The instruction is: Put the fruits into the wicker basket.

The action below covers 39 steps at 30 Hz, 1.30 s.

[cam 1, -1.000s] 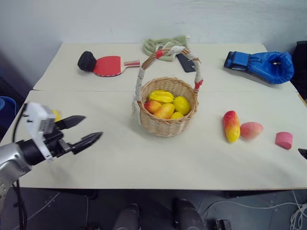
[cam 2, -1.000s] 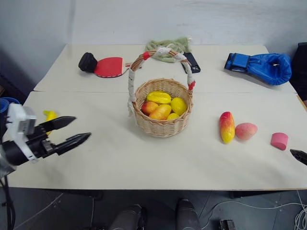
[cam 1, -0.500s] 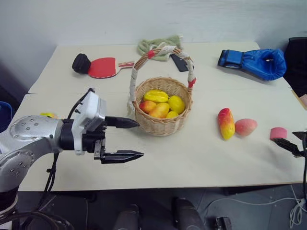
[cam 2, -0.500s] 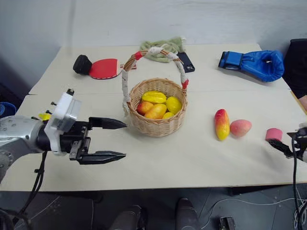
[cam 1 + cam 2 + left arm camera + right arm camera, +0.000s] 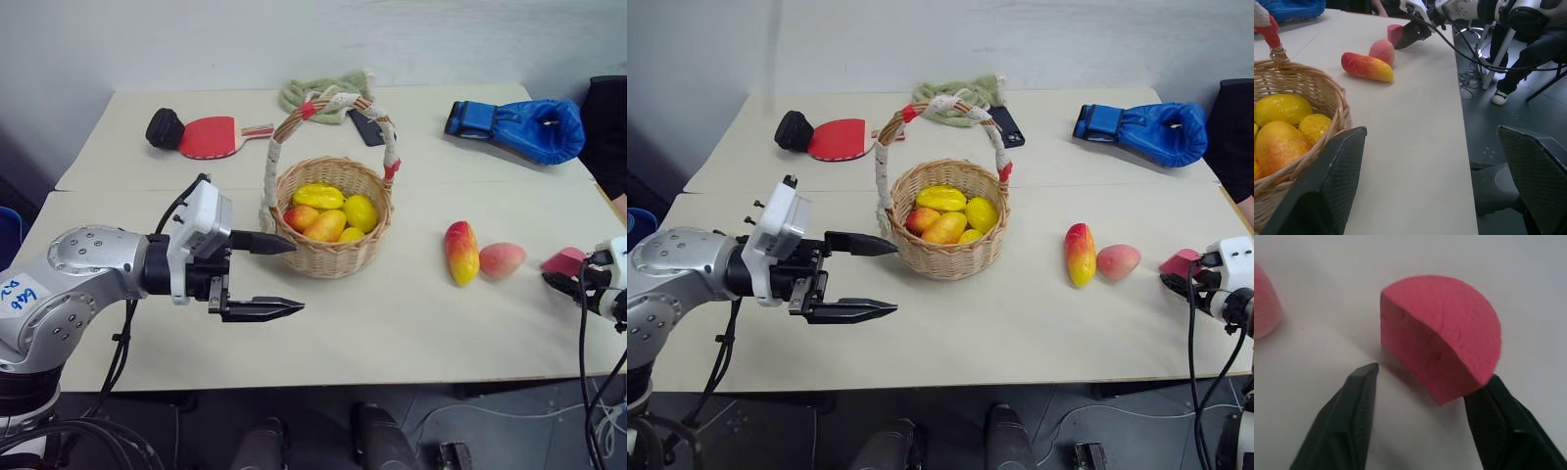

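Mango (image 5: 461,253) lies lengthwise front-to-back; L gripper (image 5: 279,276) spread, R gripper (image 5: 1425,382) fingers astride pink block (image 5: 1442,335).

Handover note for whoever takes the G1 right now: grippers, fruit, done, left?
Left gripper: open, holding nothing, hanging beside the wicker basket on its left side.
Right gripper: one finger on each side of the pink block, one touching it, a gap at the other; no grip shows. That block is no fruit.
Done: several yellow and orange fruits lie in the basket.
Left: the mango and the peach lie side by side on the table, between the basket and the block. Likely next: close the right gripper on the block and move it off to the right.
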Tool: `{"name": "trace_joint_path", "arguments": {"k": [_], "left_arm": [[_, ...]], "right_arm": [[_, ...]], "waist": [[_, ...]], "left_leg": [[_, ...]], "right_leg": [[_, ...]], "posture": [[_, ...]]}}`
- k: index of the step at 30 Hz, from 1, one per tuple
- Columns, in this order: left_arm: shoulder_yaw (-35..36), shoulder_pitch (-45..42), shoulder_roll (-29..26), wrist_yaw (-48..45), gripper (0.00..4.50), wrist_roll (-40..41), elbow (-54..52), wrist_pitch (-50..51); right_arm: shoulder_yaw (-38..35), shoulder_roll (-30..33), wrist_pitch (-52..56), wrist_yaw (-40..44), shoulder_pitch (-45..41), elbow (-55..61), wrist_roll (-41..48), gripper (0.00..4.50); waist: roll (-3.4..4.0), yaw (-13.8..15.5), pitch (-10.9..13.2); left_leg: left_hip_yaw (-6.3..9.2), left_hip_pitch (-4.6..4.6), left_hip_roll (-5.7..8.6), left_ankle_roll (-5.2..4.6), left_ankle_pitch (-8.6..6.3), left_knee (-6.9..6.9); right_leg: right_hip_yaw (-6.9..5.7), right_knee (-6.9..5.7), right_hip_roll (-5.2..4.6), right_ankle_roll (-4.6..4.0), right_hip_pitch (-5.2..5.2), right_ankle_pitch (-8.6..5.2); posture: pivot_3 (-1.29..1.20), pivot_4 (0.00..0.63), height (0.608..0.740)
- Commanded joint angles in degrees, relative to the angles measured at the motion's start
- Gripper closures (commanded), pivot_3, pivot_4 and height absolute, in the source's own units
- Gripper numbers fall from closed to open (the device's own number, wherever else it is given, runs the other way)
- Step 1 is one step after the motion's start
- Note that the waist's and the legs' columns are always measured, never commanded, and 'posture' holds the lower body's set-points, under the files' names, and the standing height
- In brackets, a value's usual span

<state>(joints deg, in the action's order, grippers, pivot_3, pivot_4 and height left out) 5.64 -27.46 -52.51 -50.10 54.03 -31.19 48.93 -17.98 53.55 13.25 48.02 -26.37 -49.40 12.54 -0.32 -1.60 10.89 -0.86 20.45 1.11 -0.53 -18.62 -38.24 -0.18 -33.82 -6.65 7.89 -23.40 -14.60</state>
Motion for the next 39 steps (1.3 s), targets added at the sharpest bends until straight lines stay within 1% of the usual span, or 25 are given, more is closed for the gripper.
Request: {"name": "trace_joint_path", "arguments": {"k": [1,4,5,7,9,13,17,20,23,25,27,29,33,36,38,39], "left_arm": [[0.49,-1.38,0.54,0.14,0.00,-0.68,-0.65,-1.21],[-0.16,-1.80,1.22,-0.04,0.00,-1.63,-0.10,-1.67],[-0.46,-1.99,1.39,-0.24,0.00,-2.05,0.11,-1.87],[-1.00,-2.51,1.74,-0.64,0.00,-2.79,0.58,-2.19],[-1.42,-3.08,2.11,-1.09,0.00,-3.44,1.12,-2.48],[-2.05,-4.15,2.69,-1.81,0.00,-4.26,1.97,-2.82],[-2.38,-4.67,3.39,-2.15,0.00,-4.31,1.88,-2.90],[-2.58,-5.42,4.32,-2.17,0.00,-4.06,2.13,-2.80],[-3.30,-6.49,5.15,-2.65,0.00,-4.78,3.11,-3.01],[-3.82,-7.26,5.63,-2.99,0.00,-5.39,3.94,-3.24],[-4.11,-7.70,6.09,-3.18,0.00,-5.86,4.53,-3.45],[-4.09,-7.81,6.54,-3.06,0.00,-6.18,4.95,-3.61],[-3.19,-6.71,6.95,-2.15,0.00,-6.92,4.88,-3.72],[-1.30,-5.22,6.67,-0.77,0.00,-6.65,4.21,-3.33],[2.01,-3.05,6.03,1.24,0.00,-5.26,3.06,-2.10],[4.14,-1.48,5.44,2.51,0.00,-4.70,2.27,-1.35]], "right_arm": [[-3.87,0.06,0.92,-0.68,2.18,4.69,3.10,3.01],[-5.35,-0.16,1.46,-1.79,4.27,7.97,4.29,4.02],[-5.72,-0.20,1.96,-1.95,5.15,9.27,4.68,4.23],[-6.85,-0.21,3.11,-2.50,7.07,12.03,5.57,4.45],[-8.97,-0.08,4.46,-3.35,9.57,15.12,6.83,4.47],[-18.64,0.70,9.15,-5.78,21.05,23.00,9.89,4.48],[-24.12,-0.21,10.69,-7.25,30.36,26.02,10.05,4.48],[-26.08,-1.48,11.78,-7.65,33.63,27.62,11.14,4.48],[-25.71,-3.09,12.80,-9.33,33.49,28.78,11.41,4.48],[-25.26,-3.40,14.19,-10.21,32.27,29.36,11.72,3.76],[-25.54,-3.25,15.31,-9.87,31.82,30.55,12.48,3.19],[-26.19,-2.75,15.99,-9.13,32.33,31.82,12.87,2.49],[-28.59,-0.52,17.95,-5.92,35.58,36.50,13.78,1.17],[-31.35,1.17,21.08,-1.98,38.49,42.59,16.47,0.09],[-33.70,3.26,24.22,3.23,41.33,49.69,19.49,0.04],[-34.82,4.63,26.71,6.52,42.31,54.04,22.35,0.04]], "waist": [[0.00,0.02,0.00],[0.00,0.07,0.00],[0.00,0.09,0.00],[0.00,0.09,0.00],[0.00,0.15,0.00],[0.00,1.03,0.00],[0.00,1.53,0.00],[0.00,1.34,0.00],[-0.10,0.76,0.06],[-0.10,0.44,0.06],[-0.09,0.16,0.06],[-0.11,0.12,0.06],[-0.10,0.21,0.06],[-0.10,0.34,0.06],[-0.11,0.19,0.07],[-0.10,0.05,0.07]], "left_leg": [[0.00,0.00,-0.02,-0.01,0.00,0.00],[0.00,0.00,-0.03,0.00,0.00,0.02],[0.00,0.01,-0.03,0.00,0.00,0.02],[0.00,0.00,-0.02,0.00,0.00,0.02],[0.00,0.01,-0.02,0.00,0.00,0.03],[0.03,0.06,0.00,0.00,-0.01,0.07],[0.01,0.09,0.00,-0.04,-0.05,0.08],[-0.05,0.08,0.00,-0.13,-0.09,0.06],[-0.20,-0.02,-0.01,-0.38,-0.23,0.06],[-0.22,-0.07,-0.02,-0.38,-0.22,0.06],[-0.25,-0.12,-0.02,-0.38,-0.20,0.06],[-0.25,-0.13,-0.01,-0.39,-0.17,0.06],[-0.24,-0.13,-0.02,-0.37,-0.16,0.07],[-0.24,-0.10,-0.04,-0.41,-0.19,0.08],[-0.24,-0.08,-0.19,-0.44,-0.21,0.07],[-0.27,-0.08,-0.23,-0.44,-0.21,0.08]], "right_leg": [[0.01,-0.01,0.00,0.00,0.00,0.00],[0.00,-0.01,0.01,0.00,-0.02,0.00],[0.01,-0.01,0.01,0.00,-0.02,0.00],[0.00,-0.01,0.01,0.00,-0.02,0.00],[0.00,-0.01,0.01,0.00,-0.02,0.00],[-0.03,0.06,0.03,0.00,-0.04,0.00],[-0.03,0.16,0.02,0.00,-0.04,0.00],[0.03,0.22,0.00,0.03,-0.01,0.02],[0.19,0.16,0.06,0.06,0.00,0.06],[0.23,0.10,0.07,0.04,0.00,0.09],[0.28,0.03,0.06,0.03,0.00,0.10],[0.30,0.00,0.08,0.02,0.00,0.11],[0.30,0.00,0.08,0.01,-0.01,0.11],[0.30,0.05,0.07,0.03,-0.01,0.12],[0.30,0.07,0.06,0.04,-0.02,0.13],[0.33,0.08,0.06,0.05,-0.03,0.13]], "posture": [[0.00,0.150,0.740],[0.00,0.150,0.740],[0.00,0.150,0.740],[0.00,0.150,0.740],[0.00,0.150,0.740],[0.00,0.150,0.740],[0.00,0.150,0.740],[0.00,0.150,0.740],[0.00,0.150,0.740],[0.00,0.150,0.740],[0.00,0.150,0.740],[0.00,0.150,0.740],[0.00,0.150,0.740],[0.00,0.150,0.740],[0.00,0.150,0.740],[0.00,0.150,0.740]]}}
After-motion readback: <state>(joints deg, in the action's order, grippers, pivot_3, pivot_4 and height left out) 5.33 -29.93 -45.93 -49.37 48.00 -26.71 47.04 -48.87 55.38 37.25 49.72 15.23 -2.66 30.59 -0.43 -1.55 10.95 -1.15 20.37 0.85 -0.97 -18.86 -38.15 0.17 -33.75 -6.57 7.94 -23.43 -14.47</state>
